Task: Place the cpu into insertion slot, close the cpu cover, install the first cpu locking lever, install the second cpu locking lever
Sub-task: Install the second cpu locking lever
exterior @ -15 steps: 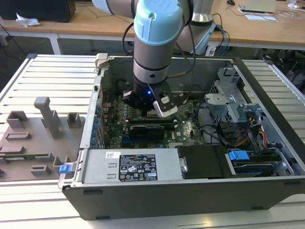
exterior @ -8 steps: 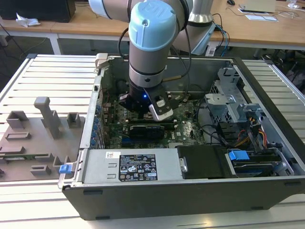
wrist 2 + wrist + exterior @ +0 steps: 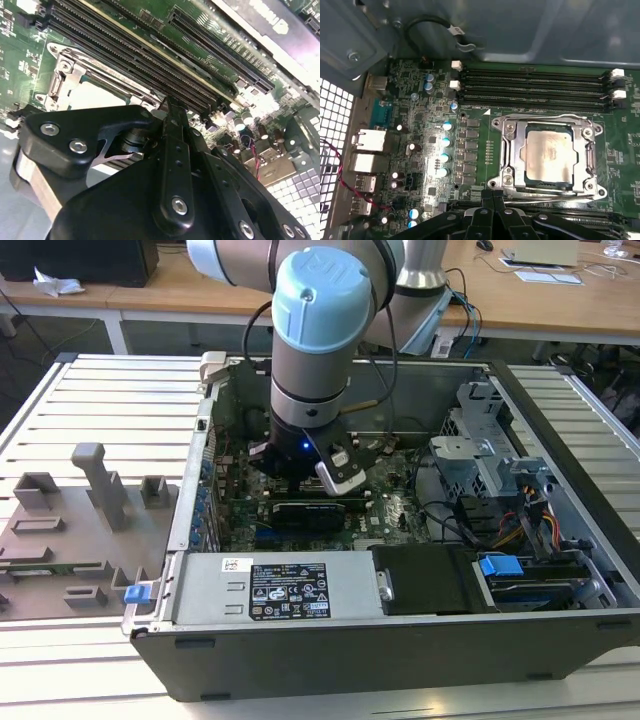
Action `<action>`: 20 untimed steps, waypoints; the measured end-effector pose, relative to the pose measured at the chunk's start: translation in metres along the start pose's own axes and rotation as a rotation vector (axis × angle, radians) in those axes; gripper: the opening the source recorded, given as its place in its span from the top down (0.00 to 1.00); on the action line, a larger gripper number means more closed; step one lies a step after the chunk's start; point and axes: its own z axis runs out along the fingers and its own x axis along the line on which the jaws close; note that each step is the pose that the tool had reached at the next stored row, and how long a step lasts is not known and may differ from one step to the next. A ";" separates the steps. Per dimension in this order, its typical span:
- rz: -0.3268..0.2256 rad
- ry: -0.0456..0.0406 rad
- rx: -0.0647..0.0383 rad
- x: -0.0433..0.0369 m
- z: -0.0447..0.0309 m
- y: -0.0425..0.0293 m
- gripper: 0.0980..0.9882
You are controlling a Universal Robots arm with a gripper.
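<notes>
Arm: in the exterior view I see it reaching down into the open computer case (image 3: 400, 640), which sits on the slatted table (image 3: 100, 400).
Hand: my hand (image 3: 492, 200) hovers just at the socket's edge — in the first wrist view its black fingers (image 3: 485, 212) look pressed together, pinching nothing.
Cpu: the cpu (image 3: 550, 155) lies flat in the insertion slot (image 3: 546, 186), silver top up.
Cover: the cpu cover (image 3: 512, 150) is down, framing the chip.
Neighbours: memory slots (image 3: 535, 87) lie at 12 o'clock of the socket in the first wrist view — capacitors (image 3: 445, 142) at 9 o'clock.
Levers: I cannot tell if they are latched.
</notes>
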 end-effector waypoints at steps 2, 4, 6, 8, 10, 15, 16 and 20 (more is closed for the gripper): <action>-0.006 0.0014 0.000 -0.0002 0.0024 0.0011 0.99; -0.011 0.0027 0.000 -0.0005 0.0057 0.0045 0.99; -0.019 0.0042 0.000 -0.0012 0.0102 0.0108 0.99; -0.023 0.0055 0.000 -0.0012 0.0122 0.0110 0.99; -0.025 0.0026 0.000 0.0004 0.0117 0.0077 0.99; -0.026 0.0023 0.000 0.0006 0.0028 0.0095 0.99; -0.026 0.0022 0.000 0.0004 0.0016 0.0102 0.99; -0.026 0.0036 0.000 -0.0068 0.0014 0.0130 0.99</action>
